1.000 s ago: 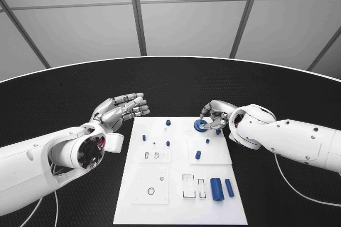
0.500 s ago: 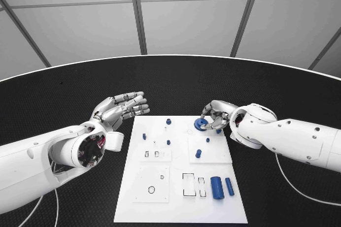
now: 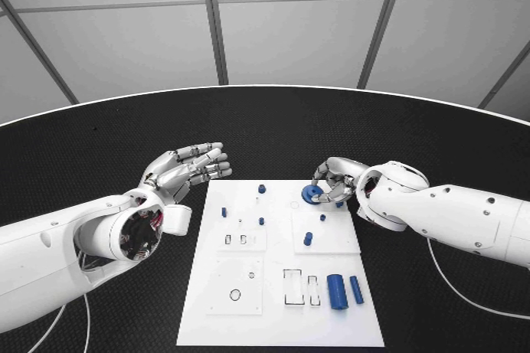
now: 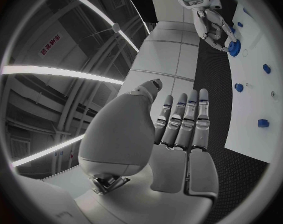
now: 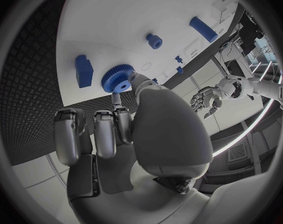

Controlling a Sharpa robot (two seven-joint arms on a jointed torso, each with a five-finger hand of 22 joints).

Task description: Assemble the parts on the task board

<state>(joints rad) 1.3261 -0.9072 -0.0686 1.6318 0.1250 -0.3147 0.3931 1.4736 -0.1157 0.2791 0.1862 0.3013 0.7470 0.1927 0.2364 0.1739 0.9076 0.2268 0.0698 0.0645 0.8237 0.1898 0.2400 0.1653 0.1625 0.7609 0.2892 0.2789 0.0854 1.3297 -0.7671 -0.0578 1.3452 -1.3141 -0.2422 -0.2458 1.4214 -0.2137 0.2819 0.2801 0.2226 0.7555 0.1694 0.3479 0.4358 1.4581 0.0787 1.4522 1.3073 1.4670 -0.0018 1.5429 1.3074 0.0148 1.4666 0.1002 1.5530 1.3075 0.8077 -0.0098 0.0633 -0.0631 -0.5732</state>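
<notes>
Nearest to me, on the near end of the white board [image 3: 276,322], a fat blue cylinder [image 3: 337,292] lies beside a thinner blue rod [image 3: 357,290], with two narrow rectangular slots [image 3: 292,288] just to their left and an oval hole [image 3: 234,295] further left. Past these, around the middle of the board, a short blue peg [image 3: 307,239] rests on a raised white panel, and two small blue pins [image 3: 260,222] stand on the left half. My left hand [image 3: 185,169] hovers above the black table [image 3: 265,123], just off the board's left far corner, palm facing sideways, fingers straight, held close side by side, and holding nothing; from my left wrist the fingers [image 4: 185,117] line up flat. At the board's far right, my right hand [image 3: 335,181] reaches down with its fingertips pinching a blue gear [image 3: 312,194], which sits at the board's surface. From my right wrist the gear [image 5: 118,78] shows its toothed rim under my fingertip, with a small blue block [image 5: 83,70] just beside it. Another blue peg [image 3: 262,190] stands near the far edge of the board.
</notes>
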